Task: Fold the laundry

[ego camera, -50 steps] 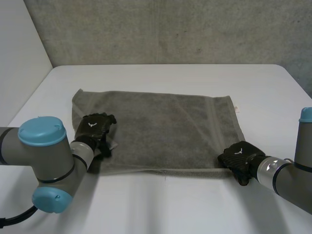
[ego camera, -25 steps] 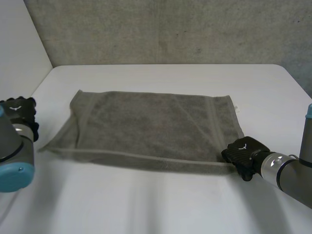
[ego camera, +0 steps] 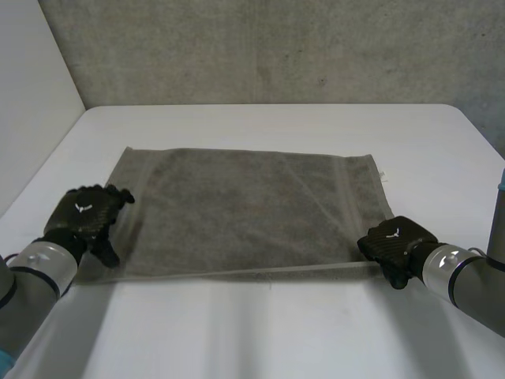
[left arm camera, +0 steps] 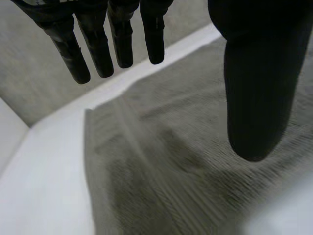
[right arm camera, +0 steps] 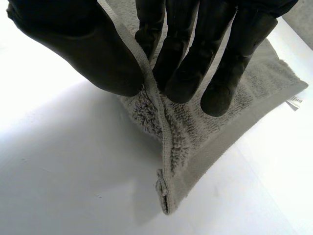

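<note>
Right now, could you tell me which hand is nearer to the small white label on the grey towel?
Right. The right hand pinches the grey towel's near right corner, on the same side as the white label; the left hand is at the opposite end.

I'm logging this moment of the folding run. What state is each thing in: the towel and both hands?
towel: unfolded, spread on the table, near right corner lifted.
left hand: open, fingers straight, at the towel's near left corner, holding nothing.
right hand: shut on the towel's near right corner, pinched between thumb and fingers.
</note>
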Available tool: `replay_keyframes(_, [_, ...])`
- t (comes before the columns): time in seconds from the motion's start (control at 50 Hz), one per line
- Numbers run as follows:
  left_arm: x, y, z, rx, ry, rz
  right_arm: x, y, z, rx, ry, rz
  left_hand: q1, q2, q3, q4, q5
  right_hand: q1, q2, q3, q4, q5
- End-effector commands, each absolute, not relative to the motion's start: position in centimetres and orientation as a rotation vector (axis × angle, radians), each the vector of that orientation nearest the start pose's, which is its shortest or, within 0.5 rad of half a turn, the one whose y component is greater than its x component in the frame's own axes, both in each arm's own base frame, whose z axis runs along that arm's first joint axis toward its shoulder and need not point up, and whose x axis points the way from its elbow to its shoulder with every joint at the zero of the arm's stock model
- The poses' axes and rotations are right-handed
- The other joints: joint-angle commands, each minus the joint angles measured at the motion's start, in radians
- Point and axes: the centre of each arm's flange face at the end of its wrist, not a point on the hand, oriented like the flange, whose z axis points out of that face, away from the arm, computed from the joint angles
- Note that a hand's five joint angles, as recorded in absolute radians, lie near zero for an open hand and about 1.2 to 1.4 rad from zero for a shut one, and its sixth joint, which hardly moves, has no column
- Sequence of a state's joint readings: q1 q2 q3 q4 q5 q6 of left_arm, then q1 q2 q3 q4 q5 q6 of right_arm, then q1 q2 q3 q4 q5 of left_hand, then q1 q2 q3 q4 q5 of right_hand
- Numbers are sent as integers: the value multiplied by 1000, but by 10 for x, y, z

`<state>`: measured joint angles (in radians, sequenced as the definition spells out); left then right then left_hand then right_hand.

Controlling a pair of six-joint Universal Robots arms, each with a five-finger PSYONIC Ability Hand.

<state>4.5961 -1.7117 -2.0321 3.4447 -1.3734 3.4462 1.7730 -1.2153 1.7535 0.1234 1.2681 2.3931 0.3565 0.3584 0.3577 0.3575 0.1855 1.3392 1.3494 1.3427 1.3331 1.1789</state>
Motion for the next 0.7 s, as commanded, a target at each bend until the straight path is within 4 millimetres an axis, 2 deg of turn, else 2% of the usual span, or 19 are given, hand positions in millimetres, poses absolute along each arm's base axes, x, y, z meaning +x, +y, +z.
replay_keyframes(0.02, [-176, -241, 150, 718, 2603, -1726, 213, -250, 151, -1375, 2379, -1420, 60, 58, 58, 59, 56, 57, 47, 54, 63, 43])
replay_keyframes(0.18, [-176, -242, 127, 722, 2682, -1622, 212, -251, 152, -1349, 2376, -1425, 60, 58, 58, 59, 56, 57, 47, 54, 63, 43])
replay_keyframes(0.3, [-179, -249, 114, 732, 2668, -1643, 212, -251, 152, -1351, 2373, -1422, 95, 93, 93, 94, 91, 57, 47, 54, 63, 43])
replay_keyframes(0.38, [-180, -255, 112, 732, 2638, -1685, 213, -251, 152, -1352, 2371, -1422, 130, 128, 129, 129, 126, 57, 47, 54, 63, 43])
replay_keyframes(0.52, [-182, -266, 115, 720, 2553, -1802, 212, -250, 151, -1354, 2372, -1418, 359, 357, 357, 358, 355, 57, 47, 54, 63, 43])
replay_keyframes(0.7, [-183, -272, 112, 718, 2536, -1823, 212, -250, 151, -1356, 2372, -1418, 465, 463, 463, 464, 461, 57, 47, 54, 63, 43])
